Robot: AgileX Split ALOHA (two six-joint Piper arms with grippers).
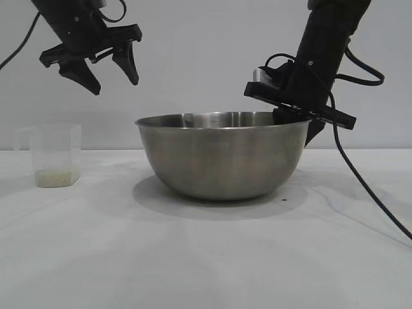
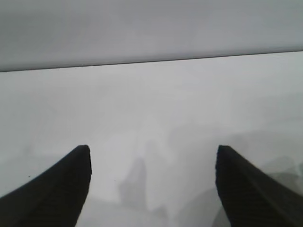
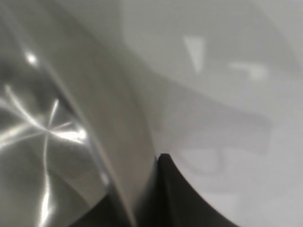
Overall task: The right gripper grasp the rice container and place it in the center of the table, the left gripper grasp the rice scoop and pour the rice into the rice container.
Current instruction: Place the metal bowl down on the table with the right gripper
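Observation:
The rice container [image 1: 222, 158], a large steel bowl, stands on the white table [image 1: 206, 257] near the middle. My right gripper [image 1: 300, 123] is at its right rim, one finger inside and one outside, shut on the rim. In the right wrist view the bowl wall [image 3: 57, 132] runs between the fingers [image 3: 189, 203] of this gripper [image 3: 137, 189]. The rice scoop [image 1: 56, 156], a clear plastic cup, stands at the far left with a thin layer of rice [image 1: 56, 177] in its bottom. My left gripper [image 1: 114, 84] hangs open and empty high above the table, to the right of the scoop.
The left wrist view shows only bare tabletop [image 2: 151, 118] between the spread fingers of the left gripper [image 2: 152, 151]. A black cable [image 1: 367, 187] trails from the right arm down to the table's right side. A plain wall stands behind.

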